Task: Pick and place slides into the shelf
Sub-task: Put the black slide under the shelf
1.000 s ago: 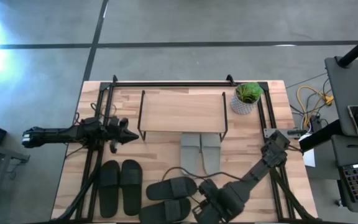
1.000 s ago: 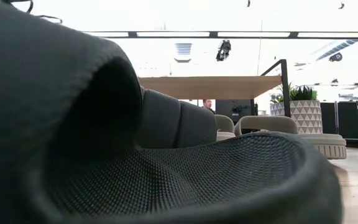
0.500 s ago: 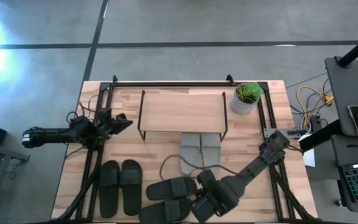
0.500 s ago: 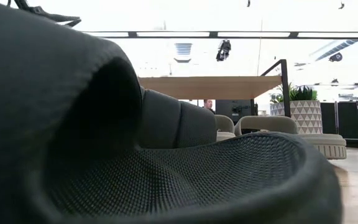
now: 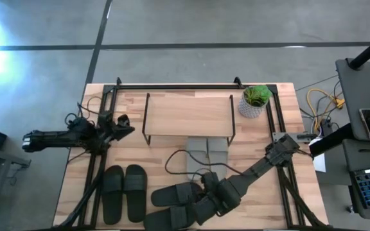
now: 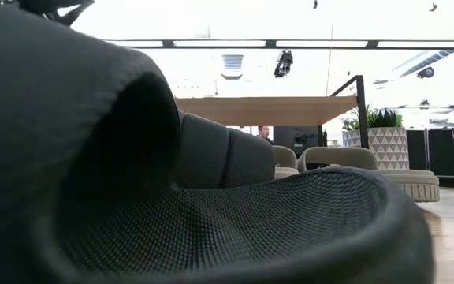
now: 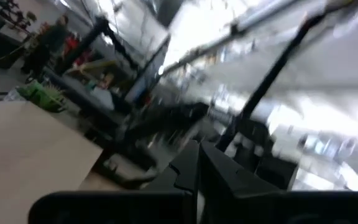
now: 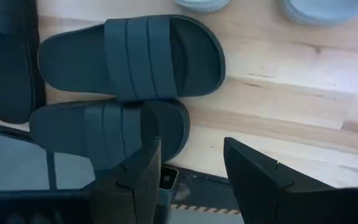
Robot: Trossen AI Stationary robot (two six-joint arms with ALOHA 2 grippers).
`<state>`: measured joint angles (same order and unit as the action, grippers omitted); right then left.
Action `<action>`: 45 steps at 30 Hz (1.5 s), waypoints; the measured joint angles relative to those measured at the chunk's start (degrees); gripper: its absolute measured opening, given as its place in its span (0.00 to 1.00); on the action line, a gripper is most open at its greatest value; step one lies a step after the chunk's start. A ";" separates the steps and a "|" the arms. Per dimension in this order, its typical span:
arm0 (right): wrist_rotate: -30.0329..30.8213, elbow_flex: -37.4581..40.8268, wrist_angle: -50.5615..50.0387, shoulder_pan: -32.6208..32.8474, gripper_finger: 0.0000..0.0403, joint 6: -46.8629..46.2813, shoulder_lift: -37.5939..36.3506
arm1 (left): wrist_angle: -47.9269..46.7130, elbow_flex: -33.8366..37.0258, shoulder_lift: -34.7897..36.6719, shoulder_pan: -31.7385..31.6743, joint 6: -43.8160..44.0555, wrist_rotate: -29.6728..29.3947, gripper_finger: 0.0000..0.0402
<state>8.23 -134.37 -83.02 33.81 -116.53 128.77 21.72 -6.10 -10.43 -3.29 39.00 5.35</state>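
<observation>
Right claw point(image 5: 194, 206) now shifted leftward, over the dark olive-green slides point(image 5: 175, 204). Left claw point(image 5: 126, 129) raised beside the shelf point(image 5: 188, 114), pointing slightly up-table.

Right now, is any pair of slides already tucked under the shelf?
Yes, the pale grey pair sits partly under the shelf board, heels sticking out toward the front.

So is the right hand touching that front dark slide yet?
Cannot tell. In the right wrist view the right hand stands open above the slide, one finger overlapping its toe; no gap or contact shows plainly.

Under the shelf point(image 5: 188, 115) I see the grey pair point(image 5: 207, 156) filling the middle; bare desk point(image 5: 255, 144) beside it; potted plant point(image 5: 255, 101) stands just outside the right end.
</observation>
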 joint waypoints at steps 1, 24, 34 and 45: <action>-0.75 0.00 -0.30 -0.47 0.41 0.92 0.00 | -3.59 -1.78 -0.24 0.00 -2.66 1.45 0.00; -1.66 1.01 -4.49 -1.49 0.41 12.58 -0.04 | -26.42 -39.68 -13.32 0.07 -9.23 26.59 0.00; 0.86 1.01 8.63 -1.58 0.41 24.05 -0.04 | -4.32 -33.34 -23.82 7.66 3.83 32.72 0.00; 5.37 1.88 11.80 -1.43 0.41 24.11 -0.04 | -4.54 -23.31 -27.58 23.51 4.07 3.36 0.00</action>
<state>13.61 -132.49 -71.22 32.38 -92.42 128.73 17.18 -29.41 -38.01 20.22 43.07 8.71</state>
